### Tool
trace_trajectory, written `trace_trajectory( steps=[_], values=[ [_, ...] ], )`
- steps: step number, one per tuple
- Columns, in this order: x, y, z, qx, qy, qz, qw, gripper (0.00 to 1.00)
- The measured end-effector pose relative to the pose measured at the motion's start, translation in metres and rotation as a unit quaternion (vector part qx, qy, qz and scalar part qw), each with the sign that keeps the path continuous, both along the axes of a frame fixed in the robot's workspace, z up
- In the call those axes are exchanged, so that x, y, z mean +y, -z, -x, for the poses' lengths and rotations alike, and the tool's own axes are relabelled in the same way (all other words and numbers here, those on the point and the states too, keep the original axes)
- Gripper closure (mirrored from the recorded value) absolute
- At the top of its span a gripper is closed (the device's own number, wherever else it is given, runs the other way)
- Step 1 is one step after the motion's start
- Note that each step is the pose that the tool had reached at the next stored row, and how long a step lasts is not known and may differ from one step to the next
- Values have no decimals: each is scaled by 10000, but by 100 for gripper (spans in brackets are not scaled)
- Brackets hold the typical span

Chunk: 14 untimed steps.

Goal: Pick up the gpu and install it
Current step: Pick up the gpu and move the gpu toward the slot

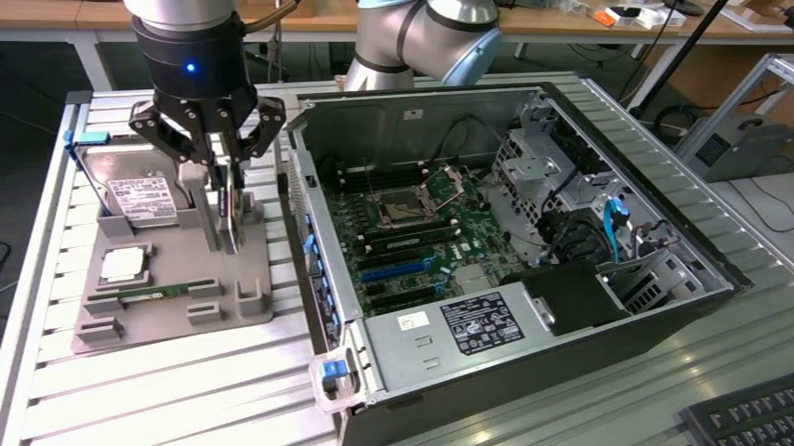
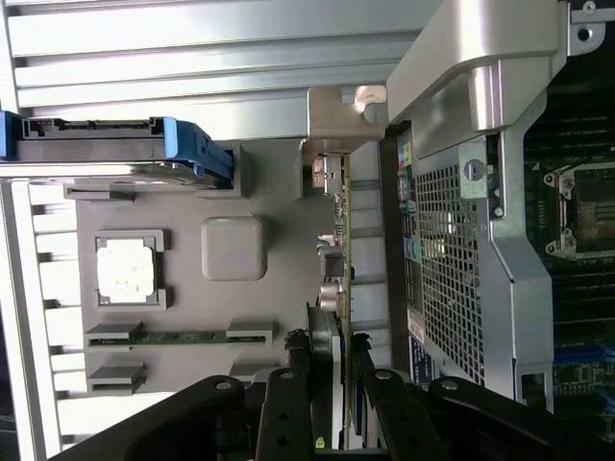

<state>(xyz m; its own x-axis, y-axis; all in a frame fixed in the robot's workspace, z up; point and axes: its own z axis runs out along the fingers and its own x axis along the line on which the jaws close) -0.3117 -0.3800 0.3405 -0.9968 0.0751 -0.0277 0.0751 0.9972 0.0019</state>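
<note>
We see the black metal gripper [image 2: 327, 348] with its two fingers [image 2: 293, 370] pressed on either side of the gpu [image 2: 333, 264], a thin flat card with a green board, a black face and a bent silver metal end [image 2: 336, 120]. The gpu is held on its edge above a grey plastic tray [image 2: 274, 192]. In the tray we also see a shiny square silver chip [image 2: 127, 271], a long thin green stick [image 2: 183, 337] and a dark flat drive with a blue clip [image 2: 197, 152]. Just beside the gpu stands a silver metal computer case wall full of tiny holes [image 2: 447, 269]. The tray sits on a silver table with long grooves [image 2: 192, 67].
</note>
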Motion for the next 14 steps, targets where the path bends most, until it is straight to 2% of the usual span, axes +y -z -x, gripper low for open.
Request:
trace_trajectory(
  steps=[14],
  values=[
    [0, -43, 0, 0, 0, 0, 10000, 73]
  ],
)
